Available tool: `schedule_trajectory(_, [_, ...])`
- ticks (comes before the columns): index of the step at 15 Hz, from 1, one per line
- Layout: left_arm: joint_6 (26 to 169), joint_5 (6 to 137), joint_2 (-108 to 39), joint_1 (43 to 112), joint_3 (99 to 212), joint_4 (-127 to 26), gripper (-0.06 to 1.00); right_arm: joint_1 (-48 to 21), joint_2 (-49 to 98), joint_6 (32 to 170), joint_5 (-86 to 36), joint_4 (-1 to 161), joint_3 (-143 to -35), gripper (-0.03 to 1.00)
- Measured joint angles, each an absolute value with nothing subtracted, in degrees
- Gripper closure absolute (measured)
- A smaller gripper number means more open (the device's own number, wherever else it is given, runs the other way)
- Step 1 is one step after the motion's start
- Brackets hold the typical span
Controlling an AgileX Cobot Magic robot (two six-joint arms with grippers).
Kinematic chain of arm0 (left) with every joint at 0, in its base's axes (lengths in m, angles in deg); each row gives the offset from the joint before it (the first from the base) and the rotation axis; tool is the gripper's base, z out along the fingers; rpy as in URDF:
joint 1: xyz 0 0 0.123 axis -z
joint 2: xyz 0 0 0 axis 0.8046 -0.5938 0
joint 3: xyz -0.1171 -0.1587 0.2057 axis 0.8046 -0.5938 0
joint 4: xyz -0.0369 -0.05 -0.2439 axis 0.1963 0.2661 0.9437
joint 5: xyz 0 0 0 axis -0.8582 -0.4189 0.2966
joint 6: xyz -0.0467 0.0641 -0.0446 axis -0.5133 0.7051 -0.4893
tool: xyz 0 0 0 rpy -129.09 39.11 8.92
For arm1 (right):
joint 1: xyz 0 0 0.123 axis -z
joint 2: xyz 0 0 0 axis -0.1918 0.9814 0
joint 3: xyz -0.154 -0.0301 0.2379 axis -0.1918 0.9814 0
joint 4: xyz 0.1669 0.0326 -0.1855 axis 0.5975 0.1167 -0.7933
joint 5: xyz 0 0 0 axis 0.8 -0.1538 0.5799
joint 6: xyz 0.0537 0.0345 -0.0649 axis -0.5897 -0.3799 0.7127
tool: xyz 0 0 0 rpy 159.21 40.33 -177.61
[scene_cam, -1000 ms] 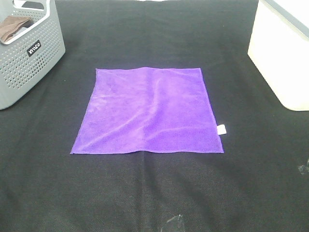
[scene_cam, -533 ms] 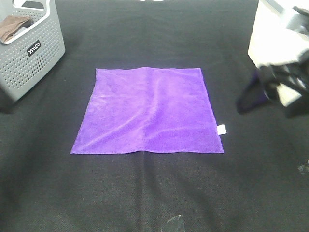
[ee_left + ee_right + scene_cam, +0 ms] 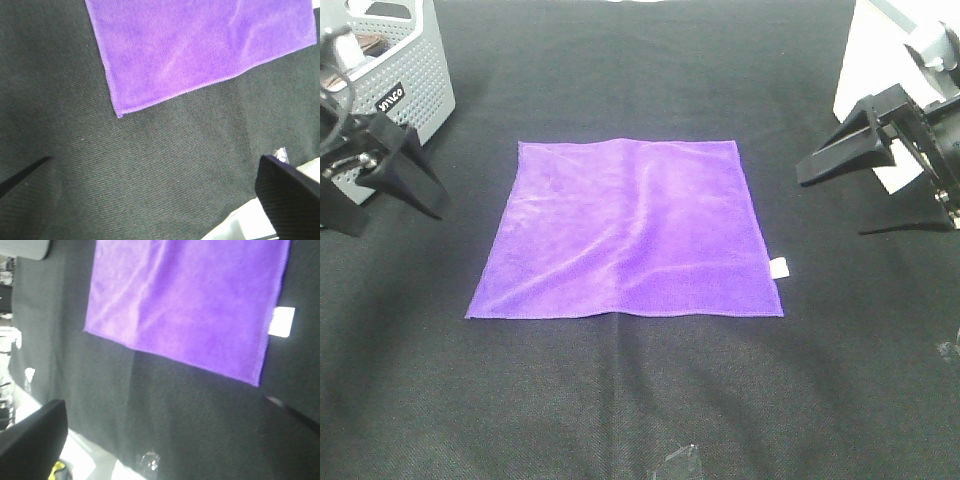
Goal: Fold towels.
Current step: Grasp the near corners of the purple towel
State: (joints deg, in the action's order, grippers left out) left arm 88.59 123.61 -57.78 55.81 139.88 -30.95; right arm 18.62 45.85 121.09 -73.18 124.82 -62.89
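The purple towel (image 3: 630, 230) lies flat and spread out on the black table cloth, its white tag (image 3: 779, 267) at the right edge near the front corner. My left gripper (image 3: 400, 222) hovers open and empty to the left of the towel, apart from it. My right gripper (image 3: 831, 205) hovers open and empty to the right of the towel, apart from it. The left wrist view shows two towel corners (image 3: 200, 45) beyond the open fingers (image 3: 290, 200). The right wrist view shows the towel (image 3: 185, 305), the tag (image 3: 282, 321) and both fingers (image 3: 35, 435).
A grey perforated basket (image 3: 405, 85) stands at the back left, behind my left arm. A white box (image 3: 875, 60) stands at the back right, behind my right arm. Small clear scraps lie at the front (image 3: 682, 462) and at the right edge (image 3: 948, 350).
Both arms have come into view, the right one first, then the left. Both now hover on either side of the towel. The towel has not moved.
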Motion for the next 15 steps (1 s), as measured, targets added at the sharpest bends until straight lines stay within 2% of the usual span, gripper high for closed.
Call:
schedule_trajectory(4, [90.25, 123.10, -66.20, 55.81, 139.88, -29.81, -0.04, 18.62, 47.97, 120.68, -72.03, 125.34, -63.70, 0.02])
schedule_trajectory(10, [99.88, 123.27, -78.69, 55.06, 144.30, -20.47, -0.04, 18.62, 60.18, 120.68, -74.15, 124.59, -68.62, 0.02])
schedule_trajectory(15, [106.47, 124.59, -83.51, 52.94, 144.87, -16.80, -0.03, 18.62, 65.96, 121.54, -73.58, 124.59, -70.23, 0.02])
